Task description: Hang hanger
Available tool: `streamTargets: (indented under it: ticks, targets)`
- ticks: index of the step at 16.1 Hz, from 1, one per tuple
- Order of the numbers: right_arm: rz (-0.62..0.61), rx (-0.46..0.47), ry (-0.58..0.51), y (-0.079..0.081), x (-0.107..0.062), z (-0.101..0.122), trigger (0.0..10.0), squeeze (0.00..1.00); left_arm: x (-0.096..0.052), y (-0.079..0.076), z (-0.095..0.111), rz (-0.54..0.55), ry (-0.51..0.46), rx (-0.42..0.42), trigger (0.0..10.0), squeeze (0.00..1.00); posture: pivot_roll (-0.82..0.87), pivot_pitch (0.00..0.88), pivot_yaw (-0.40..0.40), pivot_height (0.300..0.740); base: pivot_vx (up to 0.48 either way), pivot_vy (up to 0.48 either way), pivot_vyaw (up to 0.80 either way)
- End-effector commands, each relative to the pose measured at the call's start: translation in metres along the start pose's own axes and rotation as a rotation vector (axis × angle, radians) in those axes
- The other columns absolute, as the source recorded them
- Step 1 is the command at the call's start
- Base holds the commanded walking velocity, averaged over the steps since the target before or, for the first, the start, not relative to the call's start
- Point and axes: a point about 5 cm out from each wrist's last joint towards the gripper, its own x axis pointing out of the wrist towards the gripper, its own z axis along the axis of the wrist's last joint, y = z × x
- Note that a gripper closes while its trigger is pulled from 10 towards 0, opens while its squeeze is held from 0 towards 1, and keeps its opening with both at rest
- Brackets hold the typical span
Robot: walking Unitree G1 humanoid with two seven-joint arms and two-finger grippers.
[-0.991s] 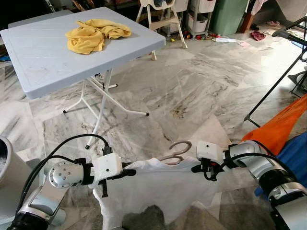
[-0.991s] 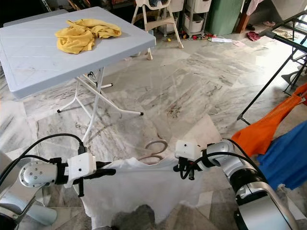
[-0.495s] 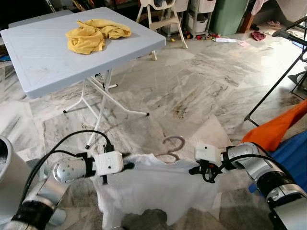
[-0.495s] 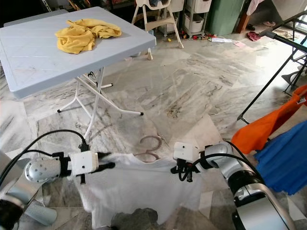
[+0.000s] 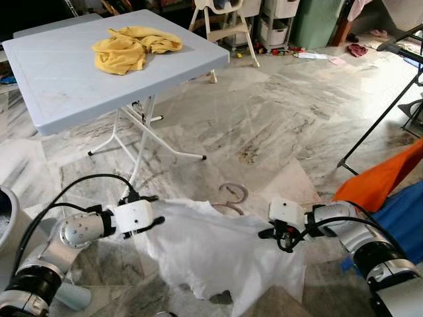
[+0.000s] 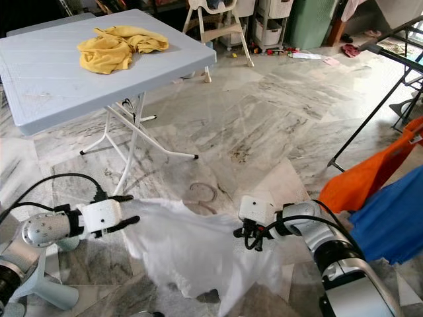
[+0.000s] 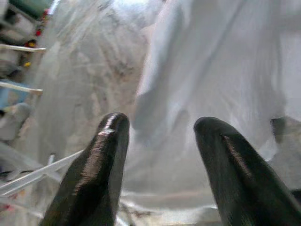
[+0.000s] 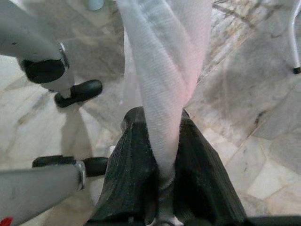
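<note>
A white shirt on a hanger sags low over the marble floor. The hanger's pale hook sticks out at the collar. My right gripper is shut on the shirt's right shoulder, and in the right wrist view the cloth runs pinched between the two fingers. Just left of the shirt's drooping left edge my left gripper is open. In the left wrist view its fingers stand apart with nothing between them, and the white cloth lies beyond.
A grey folding table with a yellow cloth stands at the far left. A black drying-rack leg slants at the right, with an orange garment and a blue one hanging there. A white high chair is at the back.
My left gripper has let go of the shirt's left shoulder and drawn away to the left. That side of the shirt has moved away from me, and the hanger hook sits a little further left. The right gripper keeps its hold.
</note>
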Motion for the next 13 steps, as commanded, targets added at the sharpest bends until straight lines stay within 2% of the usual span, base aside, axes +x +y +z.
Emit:
streamTargets:
  ticks: [1, 3, 4, 6, 7, 9, 10, 11, 12, 13]
  targets:
    - [-0.038, -0.007, -0.034, -0.003, -0.001, 0.004, 0.0, 0.0, -0.006, 0.009, -0.002, 0.038, 0.014, 0.02, 10.0, 1.0, -0.06, 0.06, 0.017, 0.74, 0.0, 0.0, 0.0]
    - [-0.069, -0.003, -0.04, -0.002, 0.002, 0.003, 0.0, 0.0, -0.011, 0.019, -0.005, 0.132, 0.02, 0.012, 10.0, 1.0, -0.05, 0.058, 0.018, 0.74, 0.0, 0.0, 0.0]
    - [-0.103, 0.008, -0.048, -0.001, 0.005, 0.003, 0.0, 0.0, -0.015, 0.026, -0.007, 0.22, 0.016, -0.026, 10.0, 1.0, -0.05, 0.058, 0.02, 0.74, 0.0, 0.0, 0.0]
    - [-0.141, 0.029, -0.055, -0.001, 0.007, 0.002, 0.0, 0.0, -0.019, 0.03, -0.008, 0.308, 0.012, -0.054, 10.0, 1.0, -0.05, 0.059, 0.022, 0.74, 0.0, 0.0, 0.0]
    - [-0.182, 0.045, -0.062, 0.0, 0.009, 0.0, 0.0, 0.0, -0.02, 0.03, -0.008, 0.398, -0.015, -0.126, 10.0, 1.0, -0.05, 0.061, 0.024, 0.74, 0.0, 0.0, 0.0]
    - [-0.231, 0.074, -0.074, 0.0, 0.01, -0.002, 0.0, 0.0, -0.019, 0.026, -0.006, 0.498, -0.062, -0.235, 10.0, 1.0, -0.05, 0.06, 0.026, 0.74, 0.0, 0.0, 0.0]
    - [-0.241, 0.079, -0.076, 0.0, 0.01, -0.002, 0.0, 0.0, -0.019, 0.025, -0.006, 0.518, -0.062, -0.248, 10.0, 1.0, -0.05, 0.06, 0.026, 0.74, 0.0, 0.0, 0.0]
    - [-0.304, 0.117, -0.094, -0.001, 0.012, -0.002, 0.0, 0.0, -0.018, 0.014, -0.005, 0.618, -0.095, -0.359, 10.0, 1.0, -0.05, 0.058, 0.022, 0.74, 0.0, 0.0, 0.0]
    - [-0.347, 0.162, -0.109, -0.002, 0.013, -0.003, 0.0, 0.0, -0.015, 0.004, -0.003, 0.646, -0.114, -0.435, 10.0, 1.0, -0.05, 0.056, 0.018, 0.74, 0.0, 0.0, 0.0]
    - [-0.361, 0.182, -0.116, -0.002, 0.013, -0.003, 0.0, 0.0, -0.014, 0.0, -0.002, 0.653, -0.117, -0.462, 10.0, 1.0, -0.05, 0.056, 0.018, 0.74, 0.0, 0.0, 0.0]
